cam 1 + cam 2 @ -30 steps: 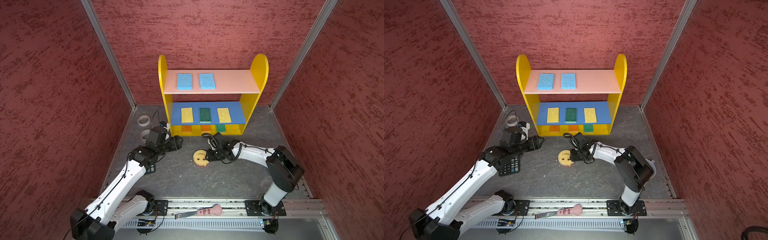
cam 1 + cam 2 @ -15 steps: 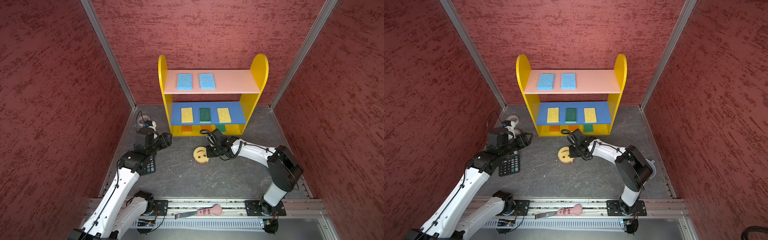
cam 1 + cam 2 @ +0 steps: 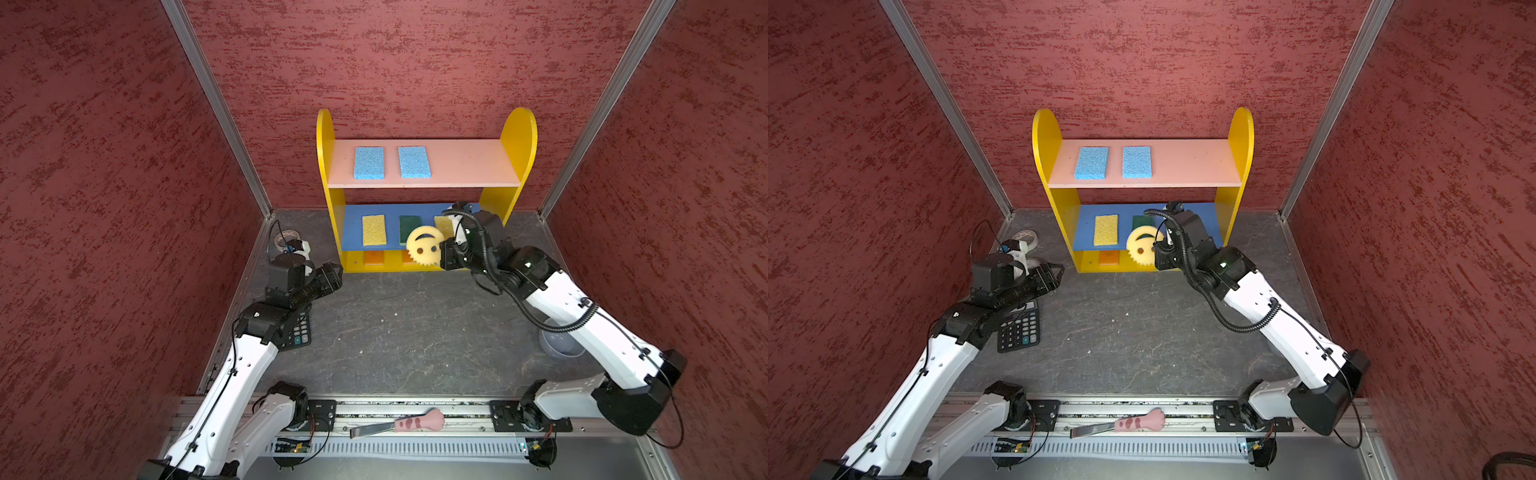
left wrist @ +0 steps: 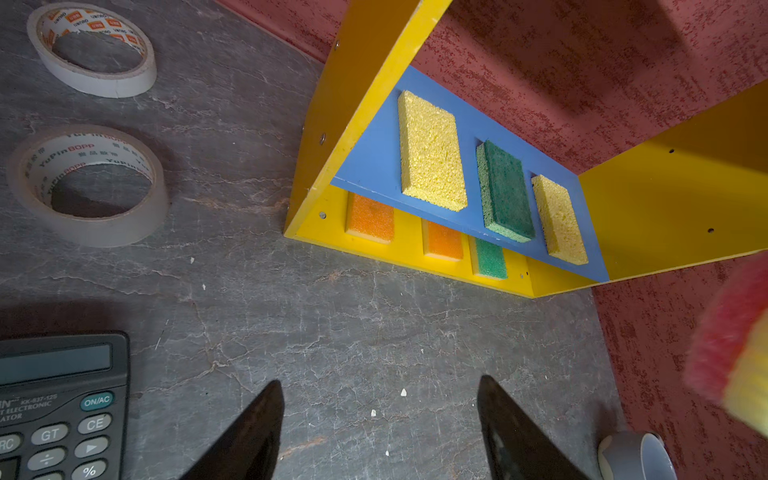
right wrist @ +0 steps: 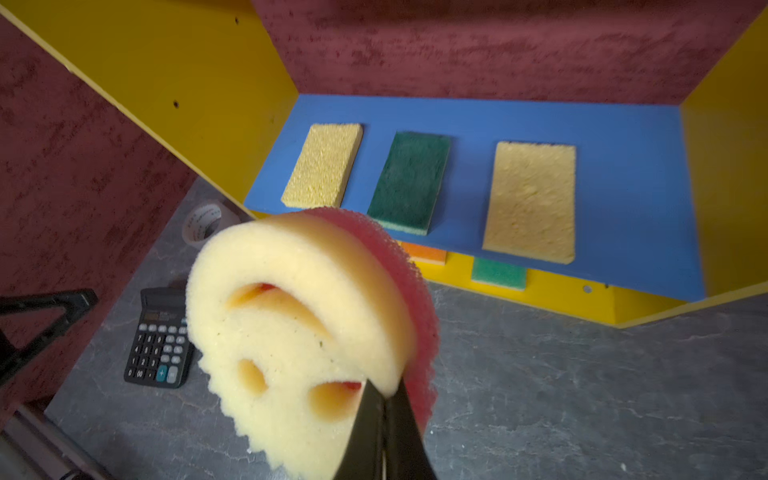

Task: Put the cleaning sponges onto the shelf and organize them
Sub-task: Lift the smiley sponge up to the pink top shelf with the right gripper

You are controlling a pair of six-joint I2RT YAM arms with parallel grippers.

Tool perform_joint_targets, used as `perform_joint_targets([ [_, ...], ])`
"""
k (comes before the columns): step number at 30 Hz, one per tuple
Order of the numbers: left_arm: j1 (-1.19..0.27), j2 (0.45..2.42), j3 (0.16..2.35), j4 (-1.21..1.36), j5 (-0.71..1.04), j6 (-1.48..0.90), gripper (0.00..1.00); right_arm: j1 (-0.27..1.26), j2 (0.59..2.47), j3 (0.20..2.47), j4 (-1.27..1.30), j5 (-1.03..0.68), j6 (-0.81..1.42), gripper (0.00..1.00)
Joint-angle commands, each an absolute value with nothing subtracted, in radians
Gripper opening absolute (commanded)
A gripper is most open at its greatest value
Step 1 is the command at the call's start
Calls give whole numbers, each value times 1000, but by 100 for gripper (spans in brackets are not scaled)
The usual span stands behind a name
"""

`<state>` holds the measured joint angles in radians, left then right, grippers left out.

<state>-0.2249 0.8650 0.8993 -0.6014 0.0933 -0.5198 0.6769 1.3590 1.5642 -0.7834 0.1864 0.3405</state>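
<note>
**Right gripper**: the fingers are pressed together and pinch the scalloped rim of the round yellow smiley-face foam sponge, which has a pink scouring back. The sponge hangs clear of the floor, just in front of the small wooden shelf with yellow round-topped side panels. In both top views it overlaps the front edge of the shelf's blue middle board.

**Left gripper**: the fingers are spread with nothing between them, above the grey floor to the front left of the shelf.

**Shelf contents:**
- Pink upper board: two blue rectangular sponges lie side by side on the left half.
- Blue middle board: a yellow sponge, a dark green sponge and a second yellow sponge lie in a row.
- Yellow base: two orange sponges and one light green sponge.

**Other items:**
- A black calculator and two tape rolls lie left of the shelf.
- A pink paw-handled tool lies well in front of the shelf.
</note>
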Motion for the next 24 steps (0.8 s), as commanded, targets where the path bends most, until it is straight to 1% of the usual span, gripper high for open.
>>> perform_joint_targets([
  [1,-215,858,931,-591,98,-515,73,655,1355,1661,-856,303,285,0],
  [9,-212,835,941,-568,88,-528,73,583,1411,1907,-793,378,237,0],
  [13,-210,841,956,-589,89,-519,73,523,1463,2022,-749,379,233,0],
  [19,-209,835,940,-589,94,-518,74,456,1659,2292,-842,353,231,0],
  [24,-206,836,937,-589,103,-518,73,407,1793,2472,-925,287,253,0],
])
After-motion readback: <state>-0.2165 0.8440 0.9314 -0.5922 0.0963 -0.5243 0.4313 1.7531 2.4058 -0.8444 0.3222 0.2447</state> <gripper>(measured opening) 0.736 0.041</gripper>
